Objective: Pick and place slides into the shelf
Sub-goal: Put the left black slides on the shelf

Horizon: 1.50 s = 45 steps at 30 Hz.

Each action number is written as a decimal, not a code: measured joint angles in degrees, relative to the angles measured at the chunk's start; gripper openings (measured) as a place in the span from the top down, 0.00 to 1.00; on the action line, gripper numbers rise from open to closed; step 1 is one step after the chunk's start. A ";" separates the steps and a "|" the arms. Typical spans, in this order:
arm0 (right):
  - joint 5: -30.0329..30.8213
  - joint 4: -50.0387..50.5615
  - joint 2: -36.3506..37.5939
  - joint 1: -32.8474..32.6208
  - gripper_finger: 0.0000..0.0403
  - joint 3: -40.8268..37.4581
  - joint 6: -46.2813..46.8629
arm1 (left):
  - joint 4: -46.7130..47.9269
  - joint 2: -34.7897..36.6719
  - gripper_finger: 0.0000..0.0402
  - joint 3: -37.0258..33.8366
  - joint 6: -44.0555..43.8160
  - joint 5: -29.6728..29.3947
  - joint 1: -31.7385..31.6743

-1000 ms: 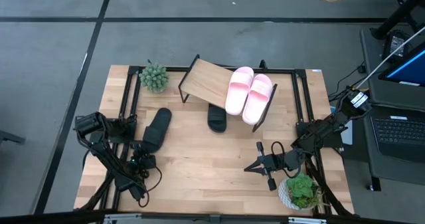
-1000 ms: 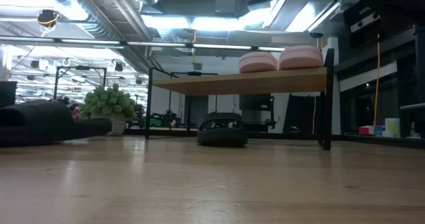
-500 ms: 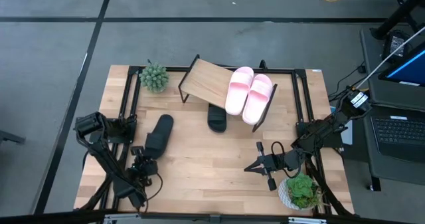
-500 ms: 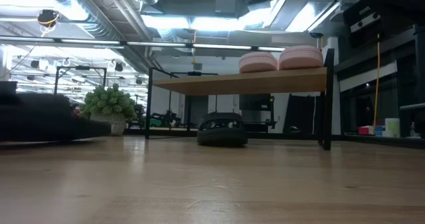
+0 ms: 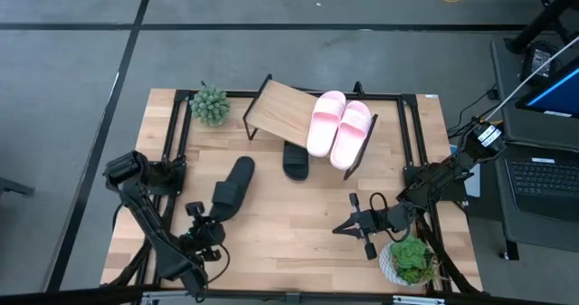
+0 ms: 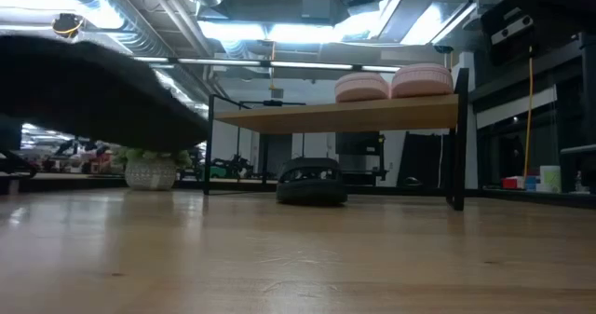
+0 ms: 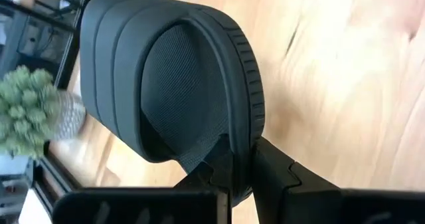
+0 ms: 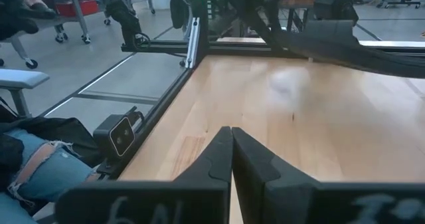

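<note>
One black slide [image 5: 232,188] is gripped at its heel by the left gripper [image 5: 206,230] and is held clear of the tabletop [image 5: 298,223], on the near left of the shelf [image 5: 282,107]. Two pink slides [image 5: 338,128] are seen lying side by side on the shelf board's right end. A second black slide [image 6: 312,182] is seen beneath the shelf. The right gripper [image 5: 348,224] is closed on nothing, well off to the shelf's near right.
</note>
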<state>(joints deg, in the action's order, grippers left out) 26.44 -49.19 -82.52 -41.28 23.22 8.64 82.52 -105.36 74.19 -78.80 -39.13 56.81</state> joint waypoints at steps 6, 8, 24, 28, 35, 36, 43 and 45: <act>0.00 -0.21 0.00 0.00 0.97 0.01 -0.03 | 0.81 0.02 0.94 4.38 9.05 -3.77 -5.19; 0.00 -0.35 0.00 0.00 0.97 0.00 0.01 | 0.85 0.04 0.94 5.37 10.93 -5.64 -7.31; 0.00 -0.33 0.00 0.02 0.97 0.02 0.31 | 0.47 0.05 0.94 15.58 34.12 -13.41 -20.92; -0.02 -0.33 0.00 0.00 0.97 0.01 0.66 | 0.68 0.07 0.94 18.07 39.16 -14.53 -23.48; -0.02 -0.28 0.00 0.00 0.97 0.02 1.61 | 0.63 0.09 0.94 18.91 45.07 -14.32 -29.09; -0.02 -0.28 0.00 0.02 0.97 0.00 1.62 | 0.61 0.09 0.94 18.91 45.07 -14.32 -29.99; -0.01 -0.26 0.00 0.01 0.97 0.02 1.57 | -2.17 0.09 0.94 18.91 50.62 -14.26 -35.28; -0.01 -0.25 0.00 0.01 0.97 0.01 1.55 | -4.71 0.09 0.94 18.91 53.93 -14.17 -36.66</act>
<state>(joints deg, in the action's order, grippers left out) 26.43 -49.44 -82.52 -41.27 23.24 10.20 77.81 -105.27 93.10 -24.87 -53.30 20.15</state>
